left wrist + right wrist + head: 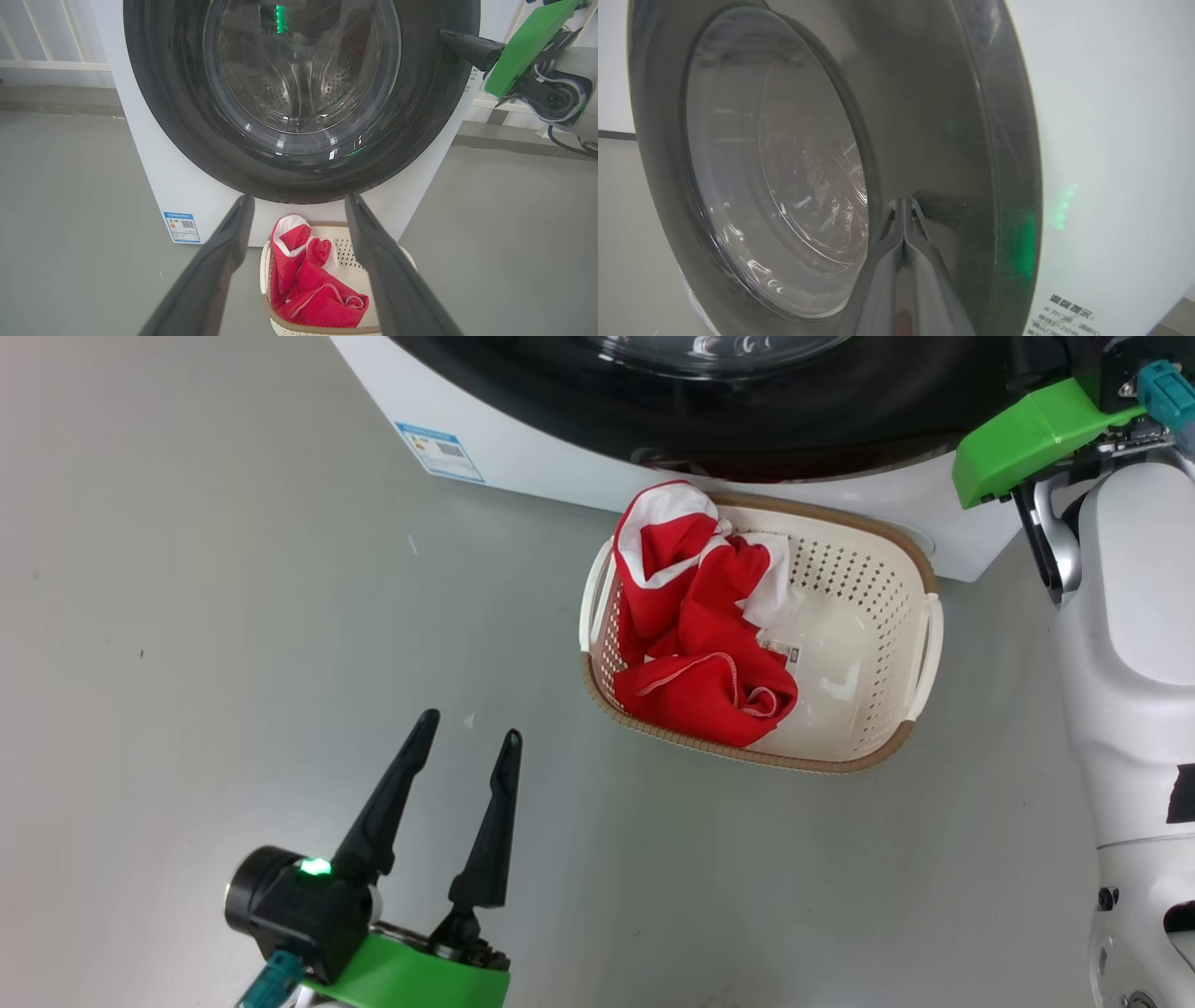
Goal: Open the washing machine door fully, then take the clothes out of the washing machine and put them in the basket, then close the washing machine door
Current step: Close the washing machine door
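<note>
Right wrist view sits almost against the door (943,116). The right gripper (903,203) has its fingers pressed together, pinching nothing, and their tips rest on the glossy black rim between the glass (775,163) and the rim's outer edge. The door lies at a slant to those fingers, so any push along them would go obliquely towards the white front of the machine (1111,140). From here the rim looks flush with that front, so I'd say the door is shut or a hair from it. Whether the latch has caught I cannot tell.

The right arm comes in from the machine's right side. Its pale forearm rises beside the machine, its green wrist block is up by the door's edge, and its fingers are roughly level, aimed at the rim. It is clearly the nearer arm to the door.

The left gripper (471,726) is held high above the floor (187,616) out in front of the machine. Its fingers are spread wide and empty, pointing towards the machine, well apart from the door.

The basket (794,763) stands on the floor at the foot of the machine, below the door, its long side roughly along the machine's front. The clothes (695,653) lie bunched in the half towards the machine's stickered corner, one fold over the rim nearest the machine. Through the glass the drum (299,79) looks bare, so I judge only a last press on the door is left.
</note>
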{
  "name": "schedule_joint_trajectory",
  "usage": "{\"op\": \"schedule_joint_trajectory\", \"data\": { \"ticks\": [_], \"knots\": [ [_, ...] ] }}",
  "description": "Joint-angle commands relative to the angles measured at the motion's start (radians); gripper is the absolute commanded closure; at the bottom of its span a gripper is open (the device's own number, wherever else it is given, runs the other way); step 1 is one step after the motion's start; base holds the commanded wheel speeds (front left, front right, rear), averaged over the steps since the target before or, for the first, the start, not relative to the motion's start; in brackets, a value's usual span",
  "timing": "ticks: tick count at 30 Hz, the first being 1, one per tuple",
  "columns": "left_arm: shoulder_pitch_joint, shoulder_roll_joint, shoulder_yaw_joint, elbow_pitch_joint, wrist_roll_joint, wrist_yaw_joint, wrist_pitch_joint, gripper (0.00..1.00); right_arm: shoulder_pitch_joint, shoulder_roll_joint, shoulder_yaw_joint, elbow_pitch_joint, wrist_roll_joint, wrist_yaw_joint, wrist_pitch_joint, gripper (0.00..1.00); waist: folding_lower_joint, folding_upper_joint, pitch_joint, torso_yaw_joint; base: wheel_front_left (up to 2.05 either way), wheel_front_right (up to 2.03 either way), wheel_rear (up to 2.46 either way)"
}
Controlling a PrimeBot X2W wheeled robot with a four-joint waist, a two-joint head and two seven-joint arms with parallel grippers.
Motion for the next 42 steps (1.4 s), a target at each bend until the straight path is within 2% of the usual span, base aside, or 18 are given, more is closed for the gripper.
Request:
{"op": "schedule_joint_trajectory", "data": {
  "ticks": [1, 16, 17, 18, 19, 20, 27, 34, 42],
  "knots": [
    [-0.019, 0.008, 0.028, -0.021, 0.009, -0.002, -0.009, 0.0, -0.032, 0.013, -0.001, -0.019, -0.013, -0.001, -0.005, 1.0, 0.0, 0.0, 0.009, 0.005, 0.0, 0.0, 0.0],
    [-0.026, 0.006, 0.039, -0.007, 0.015, -0.006, -0.009, 0.0, -0.002, 0.017, 0.011, -0.023, 0.001, -0.001, -0.005, 1.0, 0.0, 0.0, -0.01, -0.019, 0.0, 0.0, 0.0],
    [-0.025, 0.006, 0.039, -0.007, 0.012, -0.007, -0.009, 0.0, 0.004, 0.018, 0.018, -0.028, 0.011, -0.001, -0.005, 0.83, 0.0, 0.0, -0.012, -0.024, 0.0, 0.0, 0.0],
    [-0.025, 0.005, 0.041, -0.007, 0.009, -0.007, -0.009, 0.0, 0.012, 0.018, 0.024, -0.034, 0.021, -0.001, -0.005, 0.58, 0.0, 0.0, -0.015, -0.029, 0.0, 0.0, 0.0],
    [-0.024, 0.005, 0.043, -0.006, 0.007, -0.006, -0.009, 0.0, 0.021, 0.018, 0.031, -0.04, 0.032, -0.001, -0.005, 0.12, 0.0, 0.0, -0.019, -0.035, 0.0, 0.0, 0.0],
    [-0.024, 0.005, 0.045, -0.005, 0.004, -0.006, -0.009, 0.0, 0.032, 0.018, 0.042, -0.045, 0.052, -0.001, -0.005, 0.0, 0.0, 0.0, -0.023, -0.04, 0.0, 0.0, 0.0],
    [-0.02, 0.005, 0.062, -0.01, -0.035, 0.001, -0.009, 0.0, 0.15, 0.019, 0.131, -0.111, 0.165, -0.001, -0.005, 0.0, 0.0, 0.0, -0.063, -0.087, 0.0, 0.0, 0.0],
    [-0.005, 0.005, 0.085, -0.002, -0.072, 0.012, -0.009, 0.0, 0.276, 0.019, 0.197, -0.174, 0.221, -0.001, -0.005, 0.0, 0.0, 0.0, -0.107, -0.144, 0.0, 0.0, 0.0],
    [0.02, 0.005, 0.12, 0.009, -0.071, 0.017, -0.009, 0.0, 0.422, 0.019, 0.16, -0.25, 0.275, -0.001, -0.005, 0.0, 0.0, 0.0, -0.171, -0.226, 0.0, 0.0, 0.0]
  ]
}}
